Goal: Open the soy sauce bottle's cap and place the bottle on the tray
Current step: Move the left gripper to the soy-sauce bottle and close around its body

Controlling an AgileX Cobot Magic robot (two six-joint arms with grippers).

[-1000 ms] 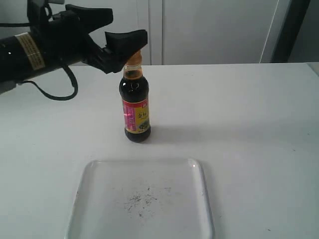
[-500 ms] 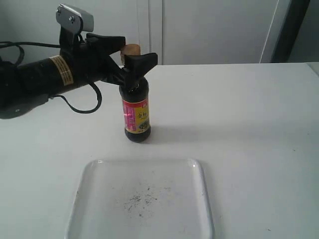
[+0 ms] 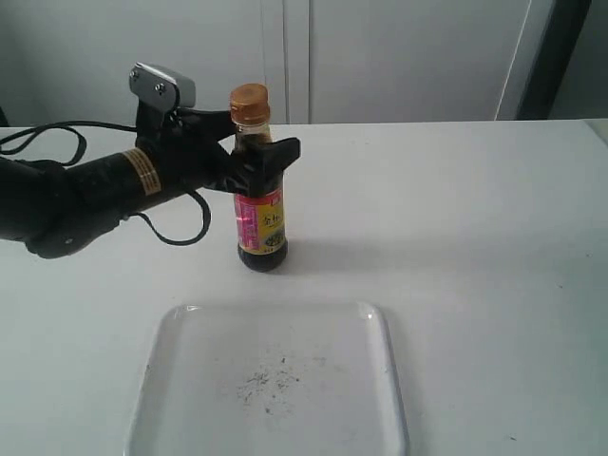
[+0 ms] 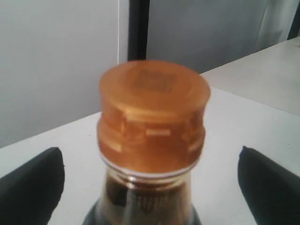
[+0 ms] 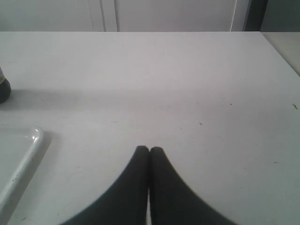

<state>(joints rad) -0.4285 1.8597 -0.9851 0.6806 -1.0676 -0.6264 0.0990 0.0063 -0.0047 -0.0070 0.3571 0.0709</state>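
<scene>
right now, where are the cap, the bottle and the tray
cap [image 4: 153, 119]: left wrist view, its side wall
bottle [image 3: 260, 220]: exterior view, its label
tray [image 3: 332, 380]: exterior view, bare floor towards its right side

Left arm [image 3: 85, 190] stretched near level, jaws spread wide; right jaws pressed together.

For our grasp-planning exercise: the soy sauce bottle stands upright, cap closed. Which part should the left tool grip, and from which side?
Probably best to grip the soy sauce bottle around its labelled body, below the shoulder, coming in level from the left arm's side. It stands upright, so the open left tool can straddle it, and a hold below the cap leaves that free to flip.
</scene>
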